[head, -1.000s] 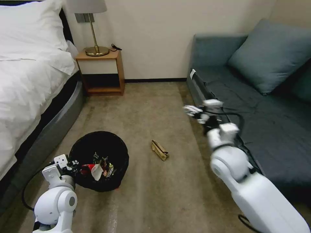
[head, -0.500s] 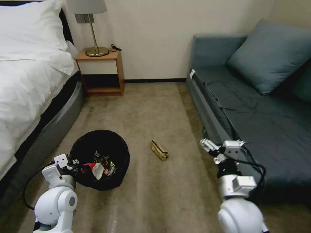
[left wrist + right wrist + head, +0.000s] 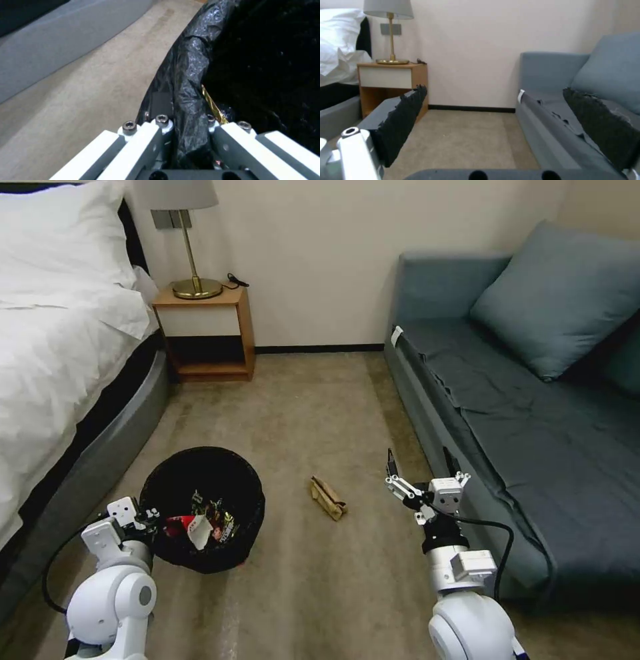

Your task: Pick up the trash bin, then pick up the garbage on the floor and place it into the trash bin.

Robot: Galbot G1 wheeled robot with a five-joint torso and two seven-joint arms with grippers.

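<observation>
I see the trash bin point(image 3: 202, 507) held up off the carpet beside the bed point(image 3: 60, 367), wrappers lying inside it. My left tool point(image 3: 148, 515) has its fingers pinched on the bin's near rim, bag liner point(image 3: 186, 82) caught between them. The tan paper bag point(image 3: 327, 498) lies on the floor between bin and sofa point(image 3: 527, 447). My right tool point(image 3: 420, 460) hangs spread wide and empty, raised, near the bag, alongside the sofa front.

You see a black trash bin point(image 3: 202, 508) with a glossy, crinkly black liner, red-and-white and yellow scraps inside, a tan paper bag point(image 3: 328, 498) on beige carpet point(image 3: 313, 407), and a blue-grey sofa point(image 3: 533, 433) on the right.
</observation>
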